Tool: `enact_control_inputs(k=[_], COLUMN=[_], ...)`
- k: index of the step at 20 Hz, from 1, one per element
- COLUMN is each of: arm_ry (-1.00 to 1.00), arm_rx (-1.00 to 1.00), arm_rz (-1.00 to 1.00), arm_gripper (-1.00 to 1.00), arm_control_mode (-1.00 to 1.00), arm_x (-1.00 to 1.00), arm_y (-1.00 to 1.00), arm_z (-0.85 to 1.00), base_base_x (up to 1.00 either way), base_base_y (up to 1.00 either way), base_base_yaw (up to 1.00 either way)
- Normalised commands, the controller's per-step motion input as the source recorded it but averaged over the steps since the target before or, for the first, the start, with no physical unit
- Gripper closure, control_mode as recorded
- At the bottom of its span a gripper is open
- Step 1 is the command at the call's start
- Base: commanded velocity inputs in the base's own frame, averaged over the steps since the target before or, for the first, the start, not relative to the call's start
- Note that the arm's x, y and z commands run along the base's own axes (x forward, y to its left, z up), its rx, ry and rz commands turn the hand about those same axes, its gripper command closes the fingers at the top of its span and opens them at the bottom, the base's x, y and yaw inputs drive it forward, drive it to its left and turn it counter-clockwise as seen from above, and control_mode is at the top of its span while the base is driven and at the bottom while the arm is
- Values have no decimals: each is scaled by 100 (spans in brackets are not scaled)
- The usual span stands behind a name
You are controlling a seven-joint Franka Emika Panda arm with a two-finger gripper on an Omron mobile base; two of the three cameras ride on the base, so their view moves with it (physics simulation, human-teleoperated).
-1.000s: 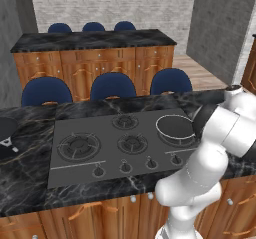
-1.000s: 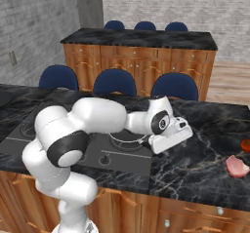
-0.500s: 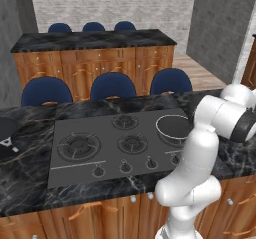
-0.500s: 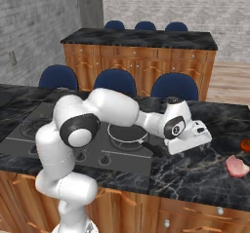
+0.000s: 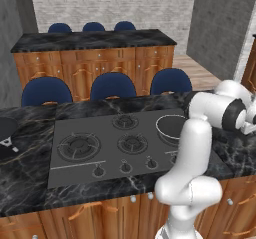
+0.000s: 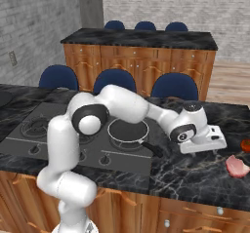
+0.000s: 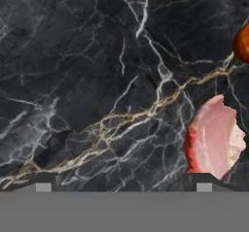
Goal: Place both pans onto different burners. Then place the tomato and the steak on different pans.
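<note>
The deeper dark-grey pan [image 5: 170, 125] [image 6: 128, 131] sits on the cooktop's right burner, its handle pointing to the front right. On the counter left of the cooktop lies the black skillet [image 5: 7, 128], cut by the frame's edge. The large left burner [image 5: 78, 145] is bare. At the counter's right end lie the pinkish steak [image 6: 237, 166] [image 7: 214, 139] and, just behind it, the red tomato [image 6: 245, 145] [image 7: 241, 42]. My gripper [image 6: 218, 142] [image 7: 124, 185] hovers open over bare marble, left of the steak and holding nothing. One fingertip [image 7: 204, 182] sits close to the steak's near edge.
The dark grey cooktop [image 5: 100, 155] has black knobs along its front. Blue chairs [image 5: 112, 85] stand behind the counter, with a second counter [image 6: 141, 37] beyond them. The marble between pan and steak [image 6: 195, 168] is bare.
The arm has swung right, away from the pan, out over the counter's right end toward the steak. The gripper has stayed open.
</note>
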Motion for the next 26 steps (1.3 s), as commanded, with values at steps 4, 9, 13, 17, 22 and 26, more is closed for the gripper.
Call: enact_control_inputs(k=[4, 9, 13, 17, 22, 26], arm_ry=[-13, -5, 0, 0, 0, 0], arm_rx=[2, 0, 0, 0, 0, 0], arm_rz=[-7, -3, -1, 0, 0, -1], arm_gripper=[-100, -100, -100, -100, -100, -100], arm_control_mode=[-100, -100, -100, -100, -100, -100], arm_x=[18, 8, 0, 13, 11, 14], arm_y=[-53, -46, -23, -5, -5, -6], arm_z=[-7, -14, -13, -9, -22, -21], base_base_x=[0, 0, 0, 0, 0, 0], base_base_y=[0, 0, 0, 0, 0, 0], base_base_yaw=[0, 0, 0, 0, 0, 0])
